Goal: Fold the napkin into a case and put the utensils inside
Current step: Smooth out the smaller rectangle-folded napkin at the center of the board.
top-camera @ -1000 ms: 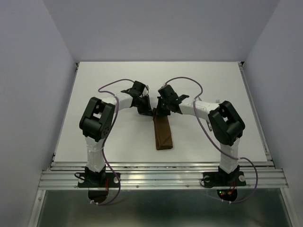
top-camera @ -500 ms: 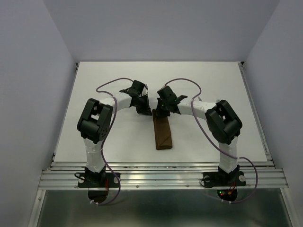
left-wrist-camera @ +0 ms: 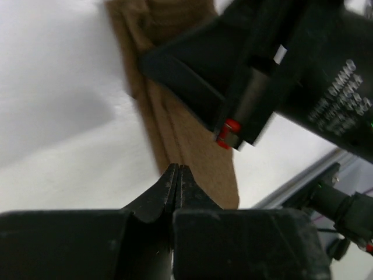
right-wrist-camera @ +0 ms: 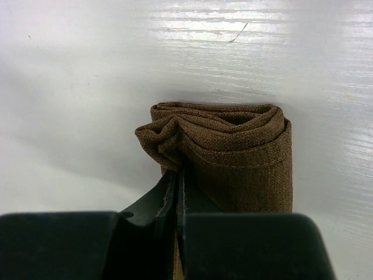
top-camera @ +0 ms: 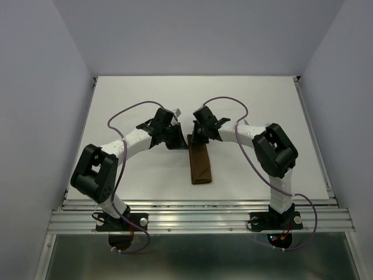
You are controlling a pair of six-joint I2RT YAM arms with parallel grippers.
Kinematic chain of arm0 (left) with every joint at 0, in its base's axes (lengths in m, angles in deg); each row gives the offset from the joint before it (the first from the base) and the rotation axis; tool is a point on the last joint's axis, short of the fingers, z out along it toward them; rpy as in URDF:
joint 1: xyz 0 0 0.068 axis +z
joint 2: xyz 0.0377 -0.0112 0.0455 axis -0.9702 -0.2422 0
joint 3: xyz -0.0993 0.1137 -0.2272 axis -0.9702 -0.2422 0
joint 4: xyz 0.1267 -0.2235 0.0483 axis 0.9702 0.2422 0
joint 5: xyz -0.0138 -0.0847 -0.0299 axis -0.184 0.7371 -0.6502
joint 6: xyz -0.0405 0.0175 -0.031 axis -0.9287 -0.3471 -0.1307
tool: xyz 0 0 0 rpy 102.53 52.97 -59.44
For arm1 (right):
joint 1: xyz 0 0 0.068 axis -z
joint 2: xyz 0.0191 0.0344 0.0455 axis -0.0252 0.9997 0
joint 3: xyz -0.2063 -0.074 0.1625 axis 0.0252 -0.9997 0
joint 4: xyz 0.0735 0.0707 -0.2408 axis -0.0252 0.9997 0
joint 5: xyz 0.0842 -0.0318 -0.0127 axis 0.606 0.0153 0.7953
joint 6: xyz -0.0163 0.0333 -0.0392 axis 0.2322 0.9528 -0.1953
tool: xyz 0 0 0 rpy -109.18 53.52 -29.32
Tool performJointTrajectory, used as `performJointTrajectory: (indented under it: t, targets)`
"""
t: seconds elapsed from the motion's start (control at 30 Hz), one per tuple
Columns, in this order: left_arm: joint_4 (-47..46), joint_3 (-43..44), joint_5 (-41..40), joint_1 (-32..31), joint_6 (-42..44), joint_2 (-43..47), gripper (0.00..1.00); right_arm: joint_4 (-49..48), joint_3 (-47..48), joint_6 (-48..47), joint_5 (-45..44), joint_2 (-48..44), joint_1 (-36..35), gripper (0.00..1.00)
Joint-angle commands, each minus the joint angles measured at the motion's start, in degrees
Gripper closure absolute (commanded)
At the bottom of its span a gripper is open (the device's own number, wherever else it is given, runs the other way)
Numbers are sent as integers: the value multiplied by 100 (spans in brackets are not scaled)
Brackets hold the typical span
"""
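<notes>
The napkin (top-camera: 201, 166) lies folded as a narrow dark brown case in the middle of the table, its long side running near to far. My left gripper (top-camera: 176, 142) is shut and sits just left of the case's far end. In the left wrist view its tips (left-wrist-camera: 176, 169) hover at the cloth's (left-wrist-camera: 198, 146) left edge with nothing between them. My right gripper (top-camera: 196, 139) is shut at the far end. Its tips (right-wrist-camera: 176, 173) touch the bunched left corner of the rolled cloth (right-wrist-camera: 245, 157). The utensils show in part beside the right arm.
The white table (top-camera: 262, 105) ends at a metal rail (top-camera: 198, 213) along the near edge, and grey walls close in the sides and back. Purple cables (top-camera: 125, 111) loop above both arms. The right gripper's black body (left-wrist-camera: 280, 76) fills the upper right of the left wrist view.
The left arm's elbow has swung down and to the left, and its gripper has shifted slightly left. The right arm and the folded napkin have stayed put.
</notes>
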Motion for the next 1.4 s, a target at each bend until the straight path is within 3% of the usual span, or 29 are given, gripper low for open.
performJointTrajectory:
  t: [0.0,0.13,0.53,0.73,0.87,1.1,1.2,1.23,1.27,1.33,1.37]
  targets:
    - [-967,-413,521,-462,-480,509,97,-83,42,54,-245,48,-46,99]
    - [-1741,-913,759,-708,-919,581,97,-162,-72,142,-245,-21,-46,99]
    - [-2535,-1749,654,-805,-1290,80,99,-224,-204,169,-245,-268,-46,97]
    - [-2535,-1934,636,-805,-1141,-34,99,-232,-186,28,-166,-539,-46,80]
    - [-2395,-1794,627,-805,-965,-280,100,-232,-274,-95,-113,-961,-46,44]
    - [-2307,-1635,653,-805,-903,-395,100,-101,-801,-305,-210,-1849,-46,25]
    - [-2175,-1574,601,-805,-895,-448,100,-65,-1205,-280,-227,-2209,-46,30]
    - [-2140,-1574,592,-805,-894,-439,100,-65,-1345,-245,-210,-2315,-46,35]
    - [-2113,-1582,575,-796,-894,-430,100,-135,-1643,-245,-96,-2507,-46,52]
    - [-2122,-1600,539,-805,-894,-395,100,-363,-2048,-192,333,-2736,-46,69]
    - [-2122,-1617,522,-805,-912,-386,100,-547,-2276,-131,553,-2851,-46,83]
